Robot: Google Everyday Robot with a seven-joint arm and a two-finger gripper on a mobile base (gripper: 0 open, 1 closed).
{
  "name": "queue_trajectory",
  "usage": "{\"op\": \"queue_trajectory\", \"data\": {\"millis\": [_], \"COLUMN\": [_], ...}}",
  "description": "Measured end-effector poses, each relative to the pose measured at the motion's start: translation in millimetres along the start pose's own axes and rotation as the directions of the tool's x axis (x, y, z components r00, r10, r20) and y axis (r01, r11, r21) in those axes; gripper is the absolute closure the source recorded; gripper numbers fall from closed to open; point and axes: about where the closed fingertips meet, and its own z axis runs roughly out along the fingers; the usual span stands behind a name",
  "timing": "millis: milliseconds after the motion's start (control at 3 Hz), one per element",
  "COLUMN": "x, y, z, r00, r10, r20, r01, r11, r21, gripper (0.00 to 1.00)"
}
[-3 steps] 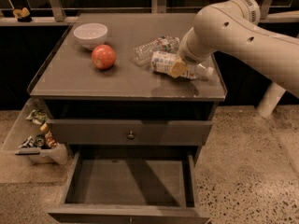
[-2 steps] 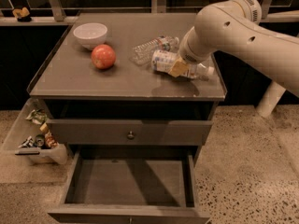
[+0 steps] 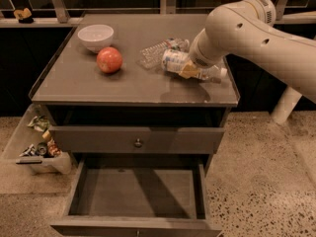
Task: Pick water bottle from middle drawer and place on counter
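Camera view | wide shallow grey middle drawer (image 3: 138,194) open | small clear white-labelled water bottle (image 3: 174,62) on its side on flat grey counter (image 3: 98,88), near right edge; gripper (image 3: 196,67) at it, grip state cannot tell | risk: once let go, it rolls off; nudges slim ribbed bottle (image 3: 157,51) behind

Smooth cream arm (image 3: 256,28), dark screw dots; pincer (image 3: 190,69) at its tapered end.

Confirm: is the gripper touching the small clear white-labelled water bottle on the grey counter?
Cannot tell. Camera view: the gripper sits at the water bottle lying on the counter, but the arm hides any contact or gap.
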Motion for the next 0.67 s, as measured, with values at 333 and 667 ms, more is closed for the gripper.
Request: {"op": "queue_trajectory", "data": {"millis": [333, 667], "x": [0.0, 0.0], "y": [0.0, 0.1], "z": [0.0, 0.0], "r00": [1.0, 1.0], "r10": [0.0, 0.0], "r20": [0.0, 0.0], "r01": [0.0, 0.0], "r11": [1.0, 1.0], "r21": [0.0, 0.0], "gripper": [0.13, 0.0]}}
